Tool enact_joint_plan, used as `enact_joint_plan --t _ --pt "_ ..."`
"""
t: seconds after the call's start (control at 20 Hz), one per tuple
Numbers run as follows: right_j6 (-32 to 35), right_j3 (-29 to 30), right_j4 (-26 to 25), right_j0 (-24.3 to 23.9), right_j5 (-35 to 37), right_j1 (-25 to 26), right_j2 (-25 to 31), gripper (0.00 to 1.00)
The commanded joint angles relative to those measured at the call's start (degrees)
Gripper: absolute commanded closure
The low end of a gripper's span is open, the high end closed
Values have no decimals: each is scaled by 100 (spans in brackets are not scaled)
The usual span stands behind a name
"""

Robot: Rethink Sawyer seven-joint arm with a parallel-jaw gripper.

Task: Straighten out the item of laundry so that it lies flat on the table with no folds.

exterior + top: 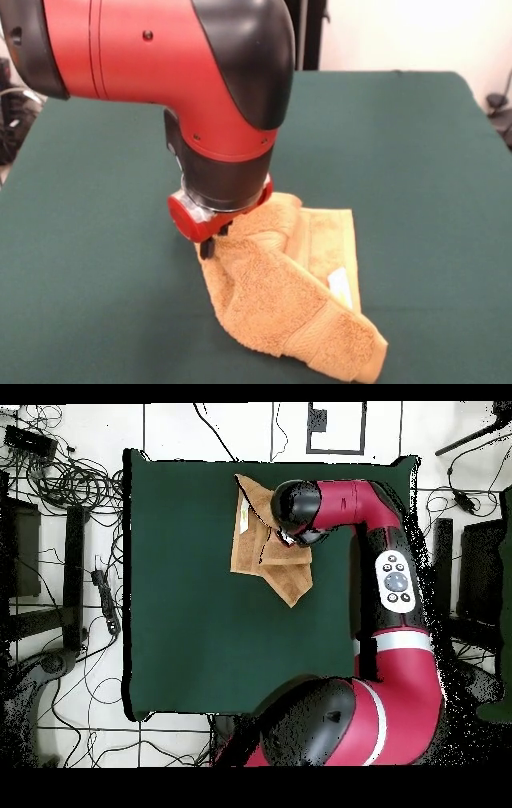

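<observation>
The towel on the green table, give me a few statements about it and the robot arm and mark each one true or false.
1. The towel lies fully flat with no folds. False: it is bunched and folded over itself, with one part lifted toward the gripper.
2. The towel is golden-orange. True.
3. A small white tag shows on the towel. True.
4. The towel sits in the middle of the table. False: in the overhead view it lies close to the table edge farthest from the robot's base.
5. The arm is drawn back, away from the towel. False: the arm reaches down right over the towel, with its gripper at the cloth.
</observation>
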Motion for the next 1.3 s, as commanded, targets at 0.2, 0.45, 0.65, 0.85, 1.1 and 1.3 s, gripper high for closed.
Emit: enact_joint_plan --t 0.2,0.45,0.65,0.85,1.1,1.3 --pt "-1591 -73 156 150 640 -209 475 100" --pt "-1843 -208 91 178 699 -157 532 100" --pt "-2051 -364 53 188 685 -55 598 100" --pt "-2220 -424 62 136 598 27 624 100" --pt "-2658 -807 -32 207 750 196 667 100" --pt "-2784 -971 -14 226 730 322 659 100"
